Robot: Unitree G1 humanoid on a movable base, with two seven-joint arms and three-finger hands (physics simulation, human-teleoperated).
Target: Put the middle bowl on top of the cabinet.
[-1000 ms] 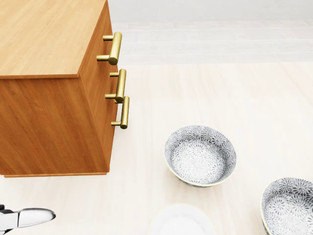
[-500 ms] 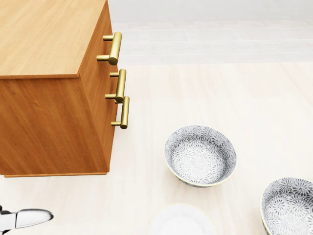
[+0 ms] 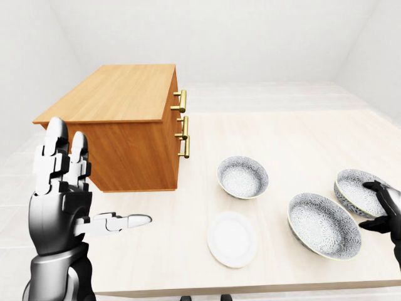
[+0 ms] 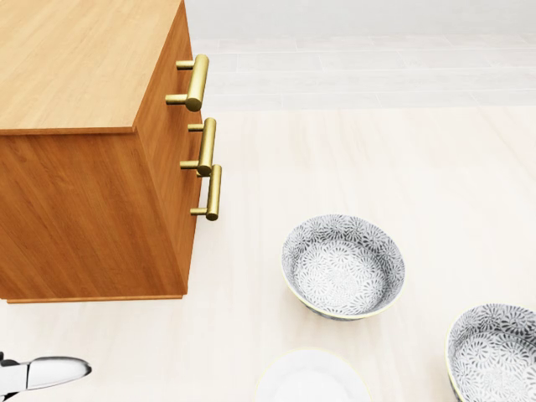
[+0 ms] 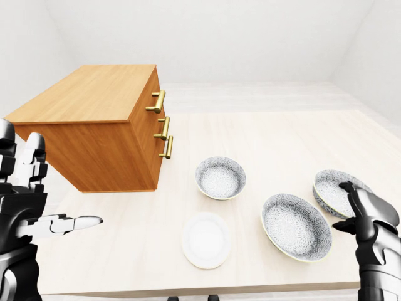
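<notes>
The middle bowl lies on the pale surface, between the left bowl and the right bowl, with a white plate near it. The wooden cabinet stands at the left. My left hand is raised with fingers spread, holding nothing. My right hand is at the right bowl's rim, fingers open.

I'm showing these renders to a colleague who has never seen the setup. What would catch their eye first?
Probably the wooden cabinet with brass handles, at the left-eye view's upper left. Next, three patterned bowls on the pale table: left bowl, middle bowl, right bowl, plus a white plate at lower centre. The left hand is raised open; the right hand is beside the right bowl.
</notes>
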